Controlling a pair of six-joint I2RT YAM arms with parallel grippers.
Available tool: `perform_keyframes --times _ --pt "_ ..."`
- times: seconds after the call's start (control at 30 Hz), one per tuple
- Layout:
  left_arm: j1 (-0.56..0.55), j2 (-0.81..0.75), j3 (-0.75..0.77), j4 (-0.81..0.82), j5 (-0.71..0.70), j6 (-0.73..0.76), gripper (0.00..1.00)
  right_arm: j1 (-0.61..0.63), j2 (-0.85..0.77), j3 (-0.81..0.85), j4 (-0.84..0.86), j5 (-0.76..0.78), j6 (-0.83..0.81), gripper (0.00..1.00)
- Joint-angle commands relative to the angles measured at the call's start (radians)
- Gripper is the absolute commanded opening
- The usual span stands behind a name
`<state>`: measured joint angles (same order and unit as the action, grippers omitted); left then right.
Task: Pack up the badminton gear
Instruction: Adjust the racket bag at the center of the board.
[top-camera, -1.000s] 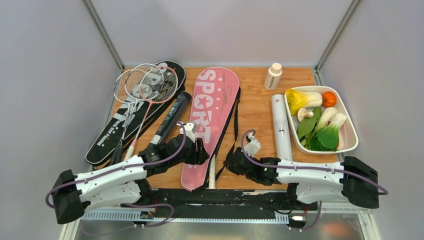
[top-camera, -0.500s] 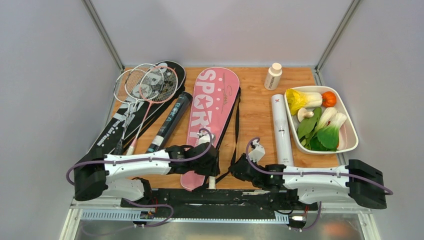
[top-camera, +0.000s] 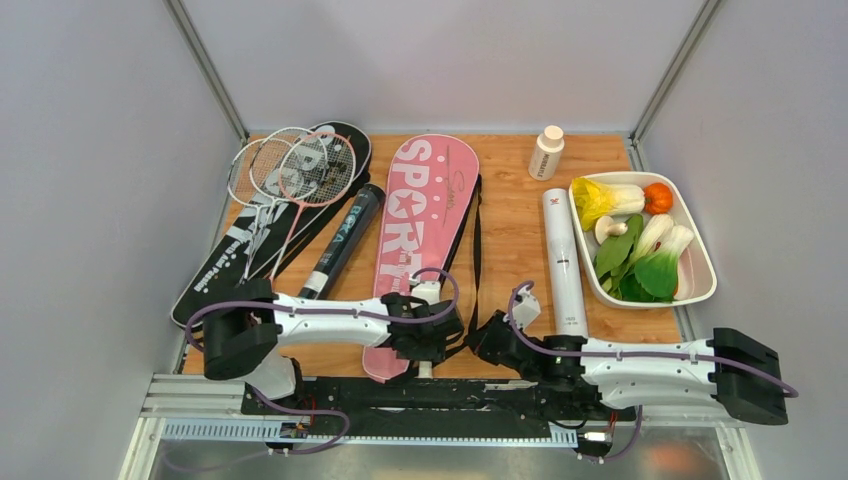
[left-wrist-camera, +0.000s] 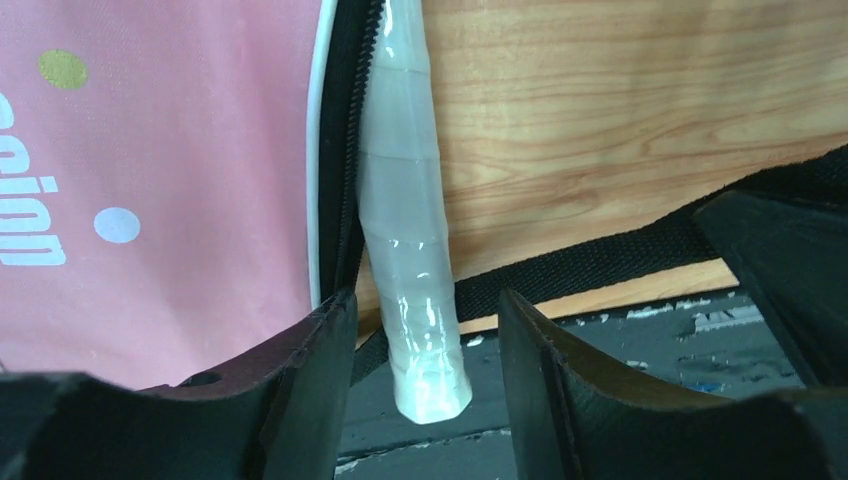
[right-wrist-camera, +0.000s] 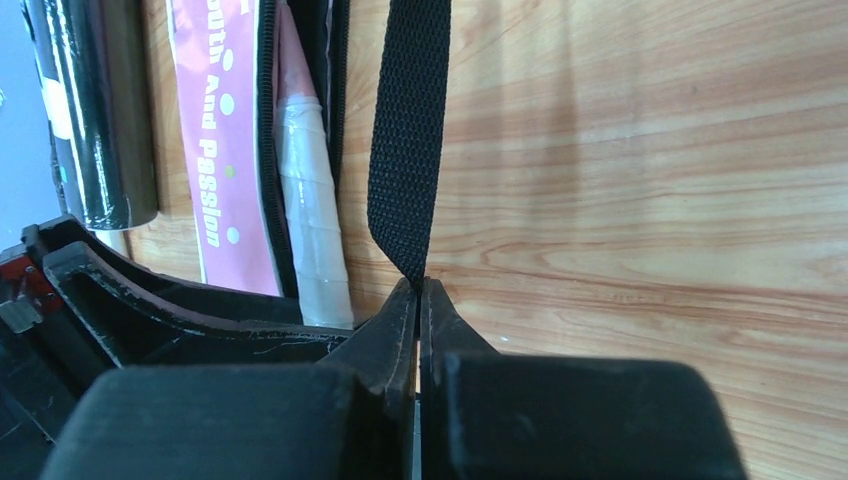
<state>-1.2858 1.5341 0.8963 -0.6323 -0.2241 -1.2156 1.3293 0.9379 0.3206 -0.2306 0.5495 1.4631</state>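
Left wrist view: the racket handle (left-wrist-camera: 410, 250) runs 12 to 6 o'clock out of the pink bag (left-wrist-camera: 150, 180), its butt between the spread fingers of the left gripper (left-wrist-camera: 422, 310). At 3 o'clock, the right gripper (right-wrist-camera: 418, 290) is pinched closed on the black strap (right-wrist-camera: 410, 120).

pink "sport" bag (top-camera: 425, 215) flat mid-surface, narrow end near, zip open there. white-wrapped racket handle (left-wrist-camera: 415, 300) pokes out past surface edge. black strap (right-wrist-camera: 410, 120) trails along bag's right. black bag (top-camera: 215, 270) far left, white and pink rackets (top-camera: 290, 165) lying on it. black tube (top-camera: 340, 240) between bags. white tube (top-camera: 563, 260) well right.
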Motion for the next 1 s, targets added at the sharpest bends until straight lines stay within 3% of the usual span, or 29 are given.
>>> perform_keyframes --times 0.0,0.07,0.2,0.23,0.3,0.5,0.7,0.8,0.97 --pt "-0.016 0.074 0.088 -0.103 -0.058 -0.056 0.59 0.01 -0.022 -0.017 0.047 0.032 -0.01 0.0" --pt "-0.016 0.097 0.106 -0.119 -0.076 -0.064 0.51 0.017 -0.025 -0.022 0.062 0.025 -0.05 0.0" --pt "-0.015 0.066 0.116 -0.101 -0.117 -0.066 0.2 0.04 -0.033 -0.062 0.125 -0.017 -0.157 0.0" --pt "-0.015 0.049 0.118 -0.093 -0.139 -0.069 0.06 0.045 -0.038 -0.081 0.162 -0.044 -0.185 0.0" --pt "-0.014 0.022 0.129 -0.09 -0.172 -0.082 0.01 0.058 -0.054 -0.129 0.258 -0.111 -0.263 0.0" --pt "-0.014 -0.033 0.15 -0.074 -0.27 -0.129 0.0 0.094 -0.078 -0.171 0.347 -0.269 -0.436 0.0" --pt "-0.014 -0.034 0.12 -0.013 -0.297 -0.155 0.0 0.168 -0.068 -0.134 0.435 -0.298 -0.658 0.0" --pt "-0.014 -0.023 0.124 0.0 -0.309 -0.147 0.0 0.198 -0.063 -0.117 0.442 -0.283 -0.691 0.0" --pt "-0.014 -0.009 0.116 -0.036 -0.403 -0.144 0.0 0.283 -0.189 -0.182 0.536 -0.232 -0.695 0.0"
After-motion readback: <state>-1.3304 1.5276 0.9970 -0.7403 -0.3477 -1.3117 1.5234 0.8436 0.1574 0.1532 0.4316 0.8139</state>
